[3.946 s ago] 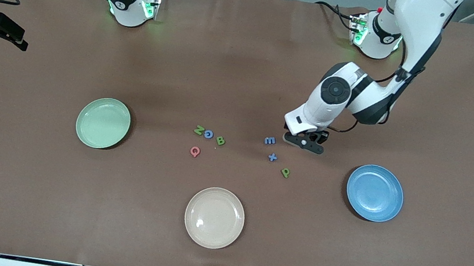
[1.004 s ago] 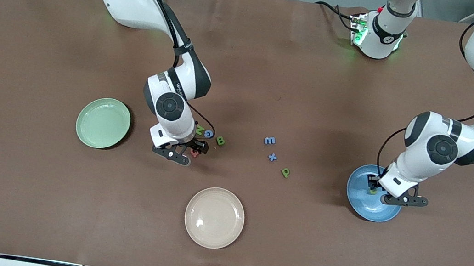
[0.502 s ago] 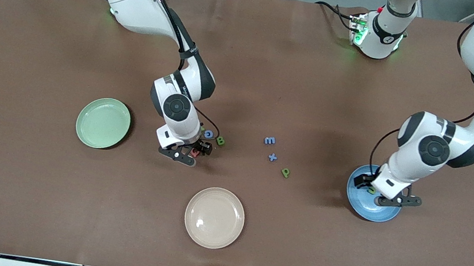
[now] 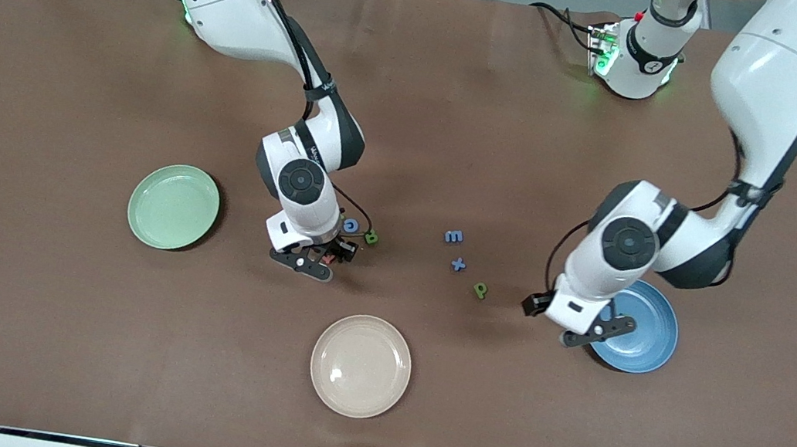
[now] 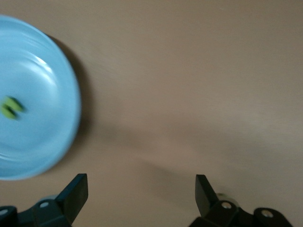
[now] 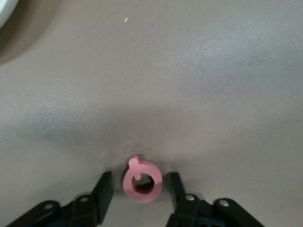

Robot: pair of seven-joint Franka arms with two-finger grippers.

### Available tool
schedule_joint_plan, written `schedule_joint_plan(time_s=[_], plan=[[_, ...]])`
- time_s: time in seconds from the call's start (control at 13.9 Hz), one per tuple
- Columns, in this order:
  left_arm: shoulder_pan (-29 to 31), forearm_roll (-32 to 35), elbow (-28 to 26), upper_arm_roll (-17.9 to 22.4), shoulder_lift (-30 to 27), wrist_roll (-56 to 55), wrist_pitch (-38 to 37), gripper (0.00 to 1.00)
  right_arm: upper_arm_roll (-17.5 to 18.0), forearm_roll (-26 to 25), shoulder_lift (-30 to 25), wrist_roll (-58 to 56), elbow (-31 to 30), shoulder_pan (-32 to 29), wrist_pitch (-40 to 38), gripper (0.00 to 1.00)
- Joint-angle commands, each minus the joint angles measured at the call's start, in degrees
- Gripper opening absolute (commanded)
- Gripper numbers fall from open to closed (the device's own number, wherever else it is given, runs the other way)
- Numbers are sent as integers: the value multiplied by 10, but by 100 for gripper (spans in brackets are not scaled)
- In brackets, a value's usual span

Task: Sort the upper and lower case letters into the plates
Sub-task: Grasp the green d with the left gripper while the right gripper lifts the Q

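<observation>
My right pincer [image 6: 139,177] is down at the bench, its jaws apart on either side of the pink Q [image 6: 143,182], not yet clamped. One finger looks nearer the letter than the other, so I should centre, squeeze evenly and lift straight, sparing the G [image 4: 351,225] at one o'clock. The green plate [image 4: 157,221] waits at nine o'clock. My left pincer [image 5: 140,182] hangs empty, jaws wide, over the blue plate's [image 4: 645,328] nine o'clock rim; the u [image 5: 12,108] lies inside.

My right arm hides the N and most of the Q [image 6: 142,181] from the front camera. The blue plate [image 5: 42,109] is cropped, its green letter [image 5: 11,107] blurred.
</observation>
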Motion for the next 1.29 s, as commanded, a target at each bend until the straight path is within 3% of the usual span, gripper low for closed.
schedule_joint_plan(time_s=[0.0, 0.07, 0.14, 0.29, 0.5, 0.93, 1.22], plan=[[-46, -12, 79, 4, 64, -77, -27, 100, -4, -14, 4, 14, 4, 1, -3, 12], [-65, -18, 90, 7, 76, -101, -34, 99, -5, -17, 1, 12, 4, -3, -4, 2], [-74, -18, 95, 7, 86, -130, -35, 97, -13, -23, -1, 7, 4, -5, -7, 0], [-92, -15, 98, 7, 104, -178, -35, 89, -31, -34, -18, -28, 4, -10, -50, 0], [-120, -14, 98, 31, 114, -212, -35, 75, -32, -33, -85, -123, -12, -61, -135, 0], [-120, -18, 95, 32, 129, -234, -31, 45, -32, -31, -243, -297, -192, -158, -132, 0], [-120, -16, 95, 32, 132, -233, -30, 7, -31, -26, -299, -357, -291, -207, -94, 0]])
